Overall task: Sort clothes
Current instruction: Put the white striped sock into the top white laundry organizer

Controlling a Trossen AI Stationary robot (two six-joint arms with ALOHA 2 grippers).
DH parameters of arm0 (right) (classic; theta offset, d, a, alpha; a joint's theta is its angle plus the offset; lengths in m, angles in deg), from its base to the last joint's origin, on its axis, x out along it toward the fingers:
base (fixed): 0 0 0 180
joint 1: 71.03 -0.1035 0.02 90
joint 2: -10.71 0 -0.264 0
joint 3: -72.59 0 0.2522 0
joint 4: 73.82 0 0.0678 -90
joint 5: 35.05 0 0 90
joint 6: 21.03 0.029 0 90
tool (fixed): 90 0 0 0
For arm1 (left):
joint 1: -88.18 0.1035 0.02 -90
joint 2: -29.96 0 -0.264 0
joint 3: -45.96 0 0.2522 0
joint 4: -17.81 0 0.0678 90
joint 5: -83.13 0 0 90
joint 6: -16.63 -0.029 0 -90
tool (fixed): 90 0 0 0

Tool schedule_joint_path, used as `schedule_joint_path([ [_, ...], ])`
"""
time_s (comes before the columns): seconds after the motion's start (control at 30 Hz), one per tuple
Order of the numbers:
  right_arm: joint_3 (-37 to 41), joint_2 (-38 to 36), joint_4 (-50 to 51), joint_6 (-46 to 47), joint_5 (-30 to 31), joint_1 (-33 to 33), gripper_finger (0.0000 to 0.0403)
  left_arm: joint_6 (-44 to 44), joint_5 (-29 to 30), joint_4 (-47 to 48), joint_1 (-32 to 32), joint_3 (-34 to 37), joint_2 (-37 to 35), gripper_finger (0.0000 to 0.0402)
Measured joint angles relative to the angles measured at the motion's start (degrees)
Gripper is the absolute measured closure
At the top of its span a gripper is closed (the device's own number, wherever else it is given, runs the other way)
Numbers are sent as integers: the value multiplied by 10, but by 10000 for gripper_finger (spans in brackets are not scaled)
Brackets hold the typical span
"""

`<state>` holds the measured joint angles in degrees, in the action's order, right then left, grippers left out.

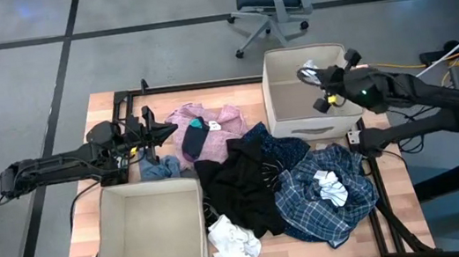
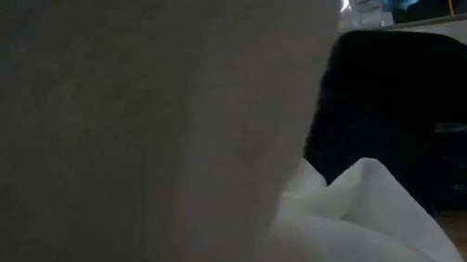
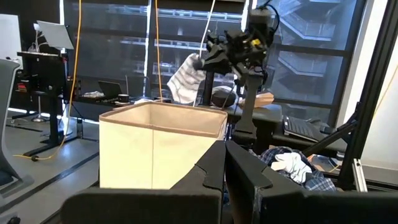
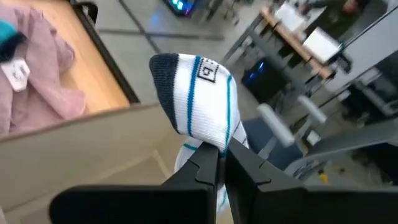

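- Our right gripper (image 1: 317, 81) hangs over the far bin (image 1: 286, 117), its fingers clamped on a striped sock (image 4: 196, 99).
- In the right wrist view the sock stands up from the fingertips, cuff away from us, its long axis roughly in line with the fingers.
- The bin's open mouth lies straight below the sock, so we judge the coming move to be a release downward, with little sideways travel needed.
- Our left gripper (image 1: 154, 131) waits with fingers together at the table's (image 1: 102, 105) left edge, beside the pink top (image 1: 210, 118) and holding nothing.
- The remaining clothes (image 1: 264, 186) lie heaped between the two bins; the near bin (image 1: 150, 236) sits closer to our left arm.
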<state>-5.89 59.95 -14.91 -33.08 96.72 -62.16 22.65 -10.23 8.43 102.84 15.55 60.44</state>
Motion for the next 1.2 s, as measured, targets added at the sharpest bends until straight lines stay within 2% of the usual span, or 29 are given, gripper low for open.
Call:
schedule_joint_path([
  [0.37, 51, 35, -10, 2, -160, 150, 381, 0, 0, 2, 0, 0, 0, 400],
  [0.63, 85, 44, -21, 11, -199, 210, 381, 0, 0, 2, 0, 0, 0, 400],
  [0.83, 87, 56, -14, 31, -209, 224, 379, -2, 0, 3, 0, 0, 0, 400],
  [0.93, 87, 60, -19, 29, -218, 223, 359, 0, 0, 3, 0, 0, 0, 400],
  [1.07, 87, 66, -6, 41, -226, 223, 300, 0, 0, 3, 0, 0, 0, 400],
  [1.2, 74, 68, 14, 19, -185, 223, 240, 4, 0, 3, 0, 0, 0, 400],
])
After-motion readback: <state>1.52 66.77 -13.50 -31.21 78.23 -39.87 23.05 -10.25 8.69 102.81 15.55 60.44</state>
